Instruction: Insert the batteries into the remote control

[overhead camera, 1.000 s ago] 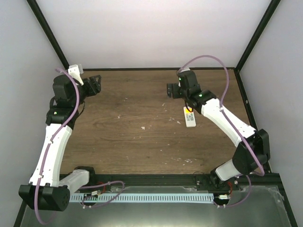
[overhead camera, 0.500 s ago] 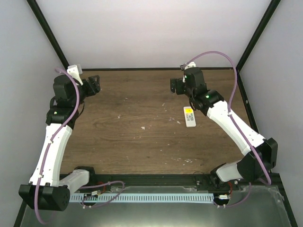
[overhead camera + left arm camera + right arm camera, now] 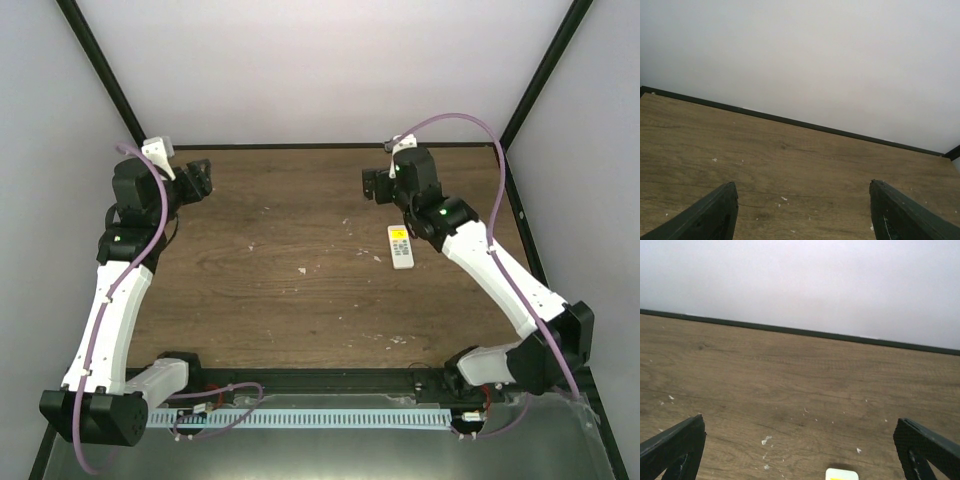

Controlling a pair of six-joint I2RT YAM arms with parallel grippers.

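My right gripper (image 3: 798, 455) has its fingers (image 3: 671, 450) splayed wide, holding nothing, wooden table (image 3: 790, 370) below. The remote control (image 3: 401, 246) lies just on the near side of it, on the table's right half, with an orange-yellow patch at its far end; battery or not, I can't tell. Over in the far-left corner, my left gripper (image 3: 802, 220) is wide apart too, empty.

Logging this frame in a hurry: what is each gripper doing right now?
Left gripper: open, holding nothing.
Right gripper: open, holding nothing.
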